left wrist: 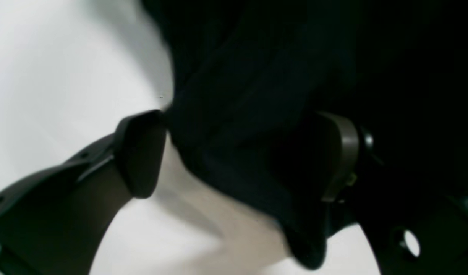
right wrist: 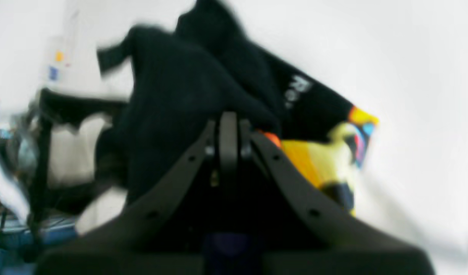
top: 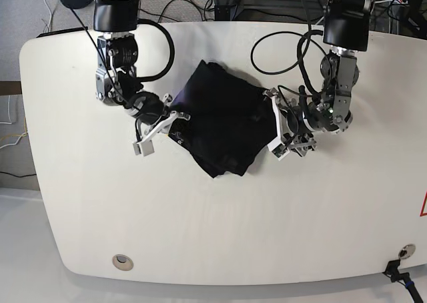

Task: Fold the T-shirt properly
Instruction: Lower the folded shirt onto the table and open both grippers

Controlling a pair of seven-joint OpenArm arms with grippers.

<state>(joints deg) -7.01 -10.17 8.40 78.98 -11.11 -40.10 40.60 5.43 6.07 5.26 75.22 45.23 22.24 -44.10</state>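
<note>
The black T-shirt [top: 223, 116] lies crumpled in a rough diamond on the white table [top: 200, 236] between both arms. My right gripper [right wrist: 229, 126] is shut on a raised fold of the T-shirt [right wrist: 172, 95]. The orange and yellow print [right wrist: 314, 160] and white lettering [right wrist: 297, 91] show just beyond it. In the base view this gripper [top: 177, 116] is at the shirt's left edge. My left gripper [left wrist: 241, 152] is open, with its fingers wide apart and a bunch of the T-shirt [left wrist: 249, 76] between them. In the base view it [top: 268, 124] is at the shirt's right edge.
Black cables [top: 280, 43] loop over the table's far side near the left arm's base. A round grommet [top: 122, 261] sits near the front left edge. Blurred clutter [right wrist: 12, 152] stands beyond the table in the right wrist view.
</note>
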